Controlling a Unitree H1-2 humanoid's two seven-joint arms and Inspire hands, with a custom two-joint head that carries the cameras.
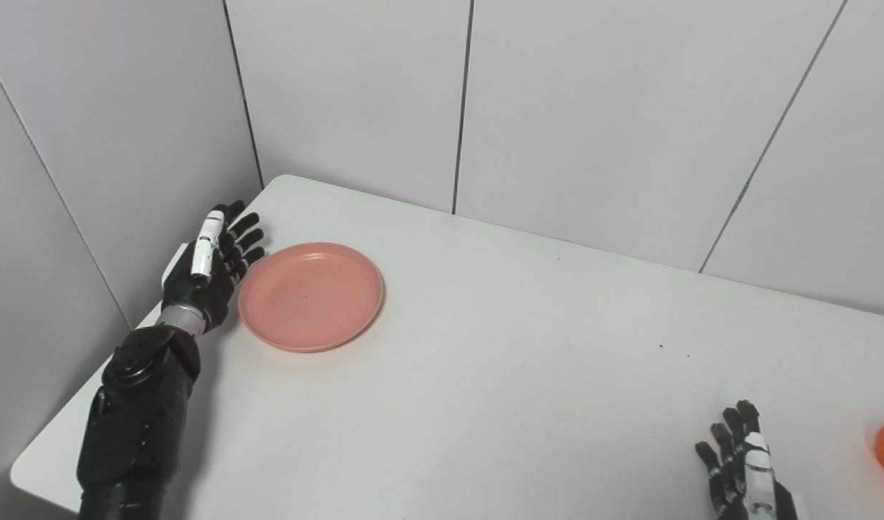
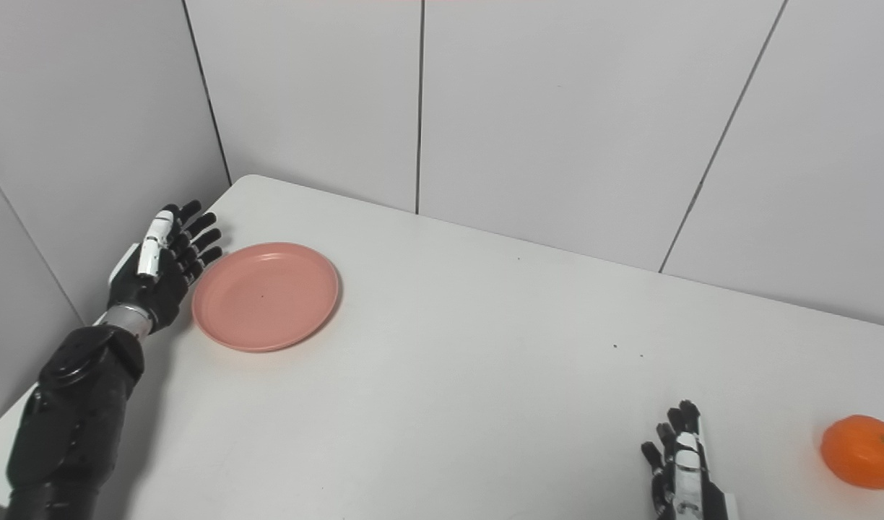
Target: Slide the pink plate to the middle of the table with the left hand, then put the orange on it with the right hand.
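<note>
The pink plate (image 1: 311, 296) lies flat on the white table (image 1: 500, 347) near its far left corner. My left hand (image 1: 209, 266) stands open just left of the plate's rim, fingers straight and pointing away, close to the rim or touching it. The orange (image 2: 862, 451) rests at the table's near right; the left eye view cuts it off at the picture's edge. My right hand (image 2: 679, 469) is open low at the bottom edge, left of the orange and apart from it, holding nothing.
Grey wall panels (image 1: 594, 108) close the table on the far side and on the left, right behind my left hand. The table's left edge (image 1: 88, 404) runs beside my left forearm.
</note>
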